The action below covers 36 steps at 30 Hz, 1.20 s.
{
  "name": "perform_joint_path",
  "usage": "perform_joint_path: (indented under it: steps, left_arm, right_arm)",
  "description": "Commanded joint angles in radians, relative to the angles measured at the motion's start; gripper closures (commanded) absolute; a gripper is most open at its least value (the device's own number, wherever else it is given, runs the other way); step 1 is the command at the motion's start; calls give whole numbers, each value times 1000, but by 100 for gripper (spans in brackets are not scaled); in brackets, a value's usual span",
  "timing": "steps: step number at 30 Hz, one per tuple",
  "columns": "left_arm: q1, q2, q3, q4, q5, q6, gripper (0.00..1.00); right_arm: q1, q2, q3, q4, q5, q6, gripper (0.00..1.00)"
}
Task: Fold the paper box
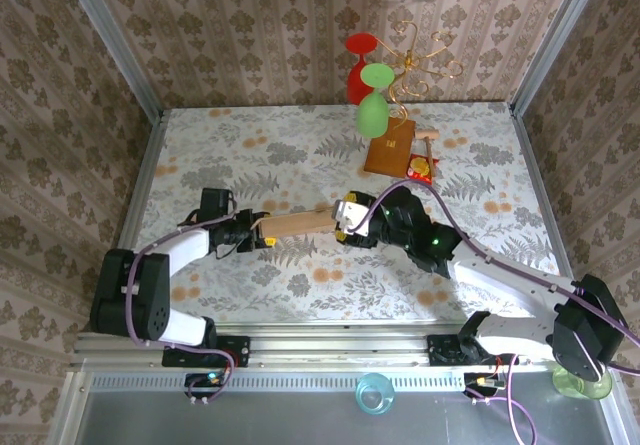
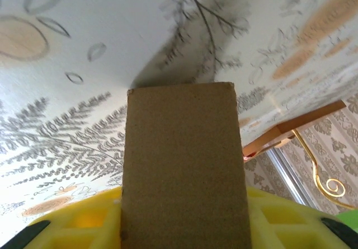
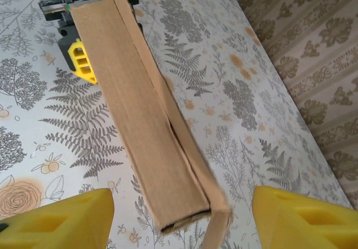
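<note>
1. Top external: find the paper box (image 1: pixel 300 223) at centre frame, a long narrow bar of cardboard spanning from the left gripper (image 1: pixel 256 235) at its left end to the right gripper (image 1: pixel 344 221) at its right end, over the patterned table (image 1: pixel 250 155).
2. Left wrist: check the anchor. See the cardboard rising up the middle of the frame from between the yellow fingers (image 2: pixel 72 229), pinched flat by them. Treat this pinch as the fixed end and give it no slack.
3. Right wrist: note the pads (image 3: pixel 61 215) spread wide at lower left and lower right, with the open end of the box between them at bottom centre and touching neither.
4. Watch the loose flap (image 3: pixel 217 224) peeling off the right-hand edge of the box toward the bottom of the frame. It is probably the part left to press home.
5. Centre the spread pads on the box end before closing, to land both on flat cardboard faces rather than on the open corner.
6. Close slowly, pushing the flap against the wall beside it. Stop short of crushing the hollow end.
7. Avoid tugging along the length, for fear of sliding the far end out of the left pinch.
</note>
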Motion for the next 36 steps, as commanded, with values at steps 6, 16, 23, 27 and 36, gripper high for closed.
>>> perform_joint_path:
  steps: [6, 16, 23, 27, 36]
  left_arm:
    - [85, 202, 52, -152, 4, 43, 91]
    - [104, 277, 60, -129, 12, -3, 100]
    - [134, 245, 172, -424, -77, 96, 100]
    - [144, 237, 211, -498, -99, 90, 100]
    - [149, 268, 300, -593, -130, 89, 100]
  right_arm:
    - [-114, 44, 144, -137, -52, 239, 45]
    - [-129, 168, 268, -190, -20, 463, 52]
    - [-128, 236, 358, -252, -58, 518, 55]
    - [-126, 225, 357, -255, -56, 566, 56]
    - [-112, 254, 380, -284, -26, 589, 57]
